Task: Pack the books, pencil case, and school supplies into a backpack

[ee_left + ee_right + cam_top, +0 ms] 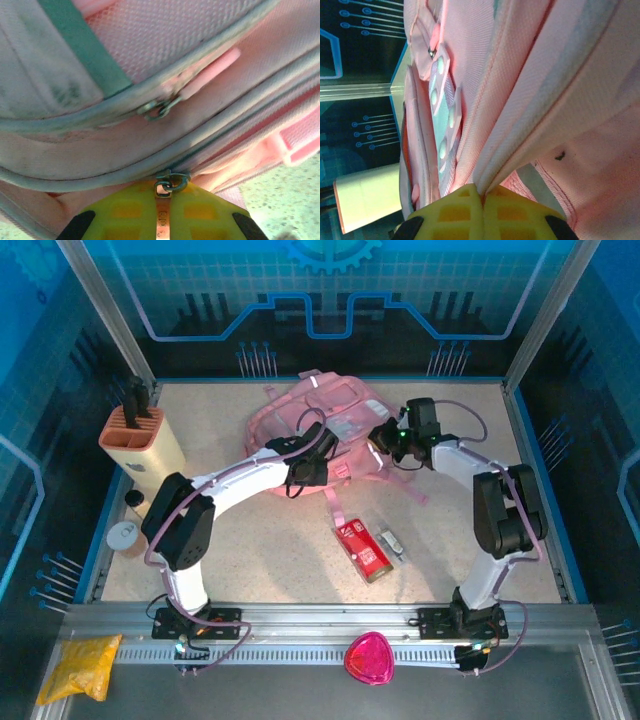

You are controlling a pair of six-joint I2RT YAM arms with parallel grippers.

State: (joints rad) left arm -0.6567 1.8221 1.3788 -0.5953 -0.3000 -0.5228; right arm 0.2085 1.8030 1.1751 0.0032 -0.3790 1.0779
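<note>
**Backpack:** The backpack (335, 410) lies flat at the far centre of the worktop (250, 550).

**Left hand:** The left hand (318, 445) is at the bag's near edge. In the left wrist view its yellow pads (120, 212) are closed on the copper zip pull (163, 220), with the slider just above them.

**Right hand:** The right hand (383, 440) is at the bag's right side. Its pads (520, 210) are clamped on a fold of the pink fabric.

**Loose items:** The pencil case (362, 548) lies on the worktop on the robot's side of the bag, clear of it and between the two arms. Its long axis runs from far-left to near-right. The grey-white supply piece (392, 540) lies just beside it on the right, roughly parallel.

**Assessment:** The step in hand appears to be working the zip, with the right hand bracing the fabric. The pull must travel along the seam, which crosses the left wrist view from side to side. Both loose items lie back toward the robot from either hand and slightly right of centre. The right arm is therefore marginally better placed to fetch them once it lets go.
</note>
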